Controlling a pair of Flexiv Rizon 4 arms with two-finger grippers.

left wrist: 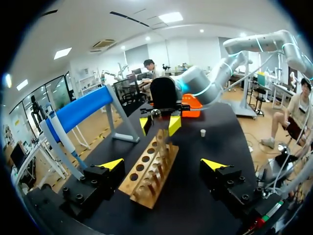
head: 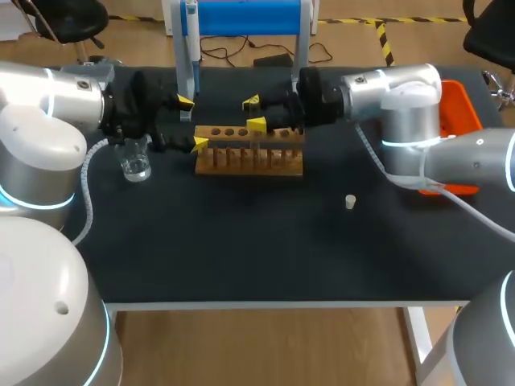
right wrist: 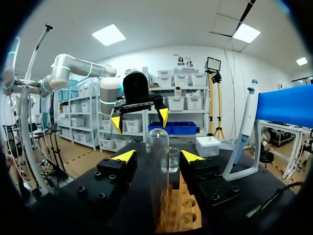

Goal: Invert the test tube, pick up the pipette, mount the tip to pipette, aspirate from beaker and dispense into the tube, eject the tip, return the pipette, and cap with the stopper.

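Observation:
A clear test tube point(right wrist: 158, 161) stands in the wooden rack point(head: 249, 154) with its rounded end up. My right gripper point(right wrist: 157, 156) is open, a finger on each side of the tube with a small gap to each. In the head view it point(head: 254, 113) hangs over the rack's middle. My left gripper point(head: 192, 122) stands wide open at the rack's left end, straddling the rack's end point(left wrist: 146, 174) with nothing gripped. The pipette point(left wrist: 61, 137) hangs on the blue stand point(head: 241, 16). A glass beaker point(head: 135, 165) sits left of the rack. The white stopper point(head: 351, 202) lies to the right.
An orange tray point(head: 460, 104) sits at the table's right edge behind my right arm. The blue stand's posts rise just behind the rack. Bare black tabletop stretches from the rack to the front edge.

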